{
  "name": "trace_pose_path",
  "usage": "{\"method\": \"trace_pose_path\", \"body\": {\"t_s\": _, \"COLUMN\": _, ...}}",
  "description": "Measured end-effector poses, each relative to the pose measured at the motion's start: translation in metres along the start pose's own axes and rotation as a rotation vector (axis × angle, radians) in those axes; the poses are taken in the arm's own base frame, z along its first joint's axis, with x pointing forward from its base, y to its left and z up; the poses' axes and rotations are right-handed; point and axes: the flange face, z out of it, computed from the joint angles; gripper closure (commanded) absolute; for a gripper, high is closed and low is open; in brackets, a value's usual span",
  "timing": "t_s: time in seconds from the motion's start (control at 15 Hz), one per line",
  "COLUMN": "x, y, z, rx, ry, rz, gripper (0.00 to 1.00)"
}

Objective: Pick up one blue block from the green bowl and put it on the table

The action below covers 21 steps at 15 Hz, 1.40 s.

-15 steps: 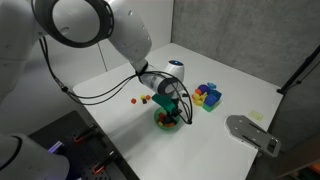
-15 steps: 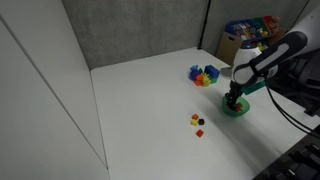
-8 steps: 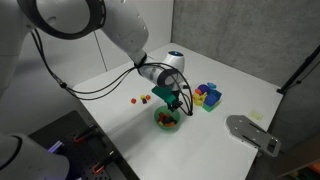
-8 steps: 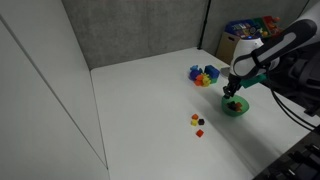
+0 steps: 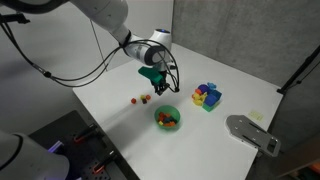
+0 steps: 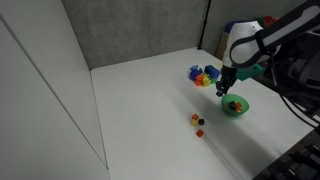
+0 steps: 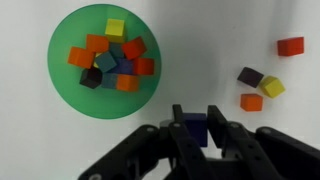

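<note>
**Up and off the bowl, blue block riding in the fingers**

Since a second ago the arm [image 5: 152,48] has been climbing out of the green bowl [image 5: 158,121] and swinging off to one side. In both exterior views it is now hanging above the bare white table [image 5: 115,85], apart from the bowl.

In the wrist view, the green bowl is sitting at the upper left, carrying a heap of red, orange, yellow, dark and blue cubes. Just right of it and lower down, the fingers [image 7: 179,128] are pinching the blue block [image 7: 196,132] between their tips, set narrow around it. The block is hanging over the table, clear of the bowl's rim.

Farther right, four loose cubes are lying on the table. A dark cube [image 7: 250,76], an orange cube [image 7: 252,101] and a yellow cube [image 7: 272,86] are huddling close together. A red cube [image 7: 291,45] is lying apart, above them.

In an exterior view, a loose heap [image 5: 211,103] of coloured blocks is sitting near the bowl.
</note>
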Motion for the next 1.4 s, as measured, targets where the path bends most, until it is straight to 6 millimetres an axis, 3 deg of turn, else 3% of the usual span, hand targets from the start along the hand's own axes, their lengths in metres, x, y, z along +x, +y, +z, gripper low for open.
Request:
{"method": "trace_pose_path", "body": {"t_s": 0.2, "x": -0.011, "y": -0.048, "z": 0.008, "rx": 0.008, "ry": -0.032, "rz": -0.042, "gripper": 0.89}}
{"method": "trace_pose_path", "body": {"t_s": 0.53, "x": -0.031, "y": -0.119, "z": 0.042, "rx": -0.016, "ry": -0.09, "rz": -0.09, "gripper": 0.89}}
{"method": "trace_pose_path", "body": {"t_s": 0.73, "x": -0.04, "y": -0.143, "z": 0.064, "rx": -0.051, "ry": -0.107, "rz": -0.113, "gripper": 0.89}}
{"method": "trace_pose_path", "body": {"t_s": 0.93, "x": -0.042, "y": -0.152, "z": 0.083, "rx": -0.099, "ry": -0.099, "rz": -0.129, "gripper": 0.89}}
{"method": "trace_pose_path", "body": {"t_s": 1.0, "x": -0.042, "y": -0.153, "z": 0.089, "rx": -0.113, "ry": -0.097, "rz": -0.13, "gripper": 0.81}}
{"method": "trace_pose_path", "body": {"t_s": 1.07, "x": -0.042, "y": -0.153, "z": 0.094, "rx": -0.124, "ry": -0.098, "rz": -0.13, "gripper": 0.59}}
{"method": "trace_pose_path", "body": {"t_s": 1.13, "x": -0.042, "y": -0.154, "z": 0.098, "rx": -0.132, "ry": -0.102, "rz": -0.13, "gripper": 0.63}}
{"method": "trace_pose_path", "body": {"t_s": 1.2, "x": -0.043, "y": -0.153, "z": 0.103, "rx": -0.136, "ry": -0.108, "rz": -0.129, "gripper": 0.38}}
{"method": "trace_pose_path", "body": {"t_s": 1.33, "x": -0.044, "y": -0.152, "z": 0.111, "rx": -0.143, "ry": -0.118, "rz": -0.129, "gripper": 0.37}}
{"method": "trace_pose_path", "body": {"t_s": 1.4, "x": -0.044, "y": -0.152, "z": 0.114, "rx": -0.144, "ry": -0.123, "rz": -0.129, "gripper": 0.29}}
